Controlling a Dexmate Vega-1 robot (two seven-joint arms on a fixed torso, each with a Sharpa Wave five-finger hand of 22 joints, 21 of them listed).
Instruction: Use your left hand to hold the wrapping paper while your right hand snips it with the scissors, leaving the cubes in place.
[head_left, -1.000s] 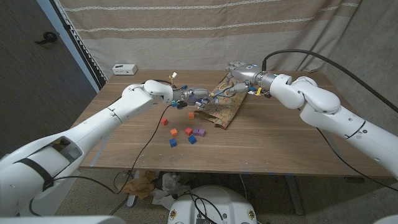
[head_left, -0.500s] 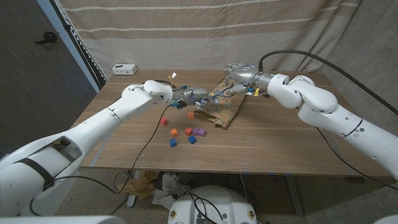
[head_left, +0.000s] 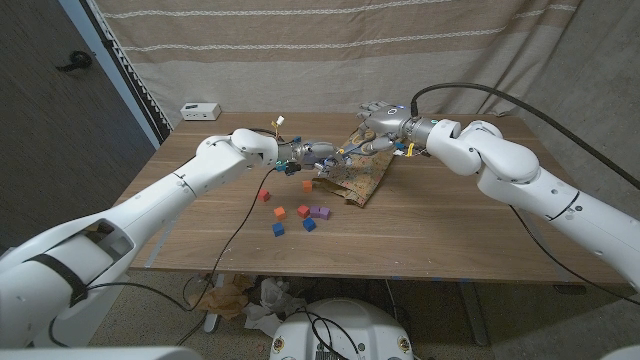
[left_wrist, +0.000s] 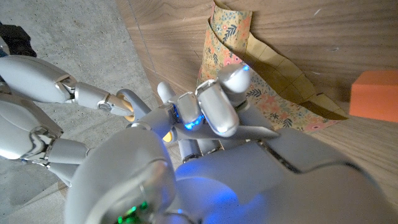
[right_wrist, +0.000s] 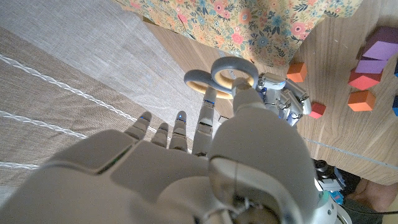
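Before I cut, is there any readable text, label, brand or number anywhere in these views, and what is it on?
None that can be read.
The wrapping paper carries only a flower print, no words.
The small white box at the table's far left corner is too small to show any marking.
The cubes, the scissors and both arms show no lettering.

White box (head_left: 200, 111) at the table's (head_left: 420, 240) far left corner.

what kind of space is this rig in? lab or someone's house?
Most likely a lab or makeshift test area, not a home: a wooden table set against a hung striped cloth backdrop, bare concrete-looking floor, crumpled paper scraps under the table, and a small white box at the far corner.
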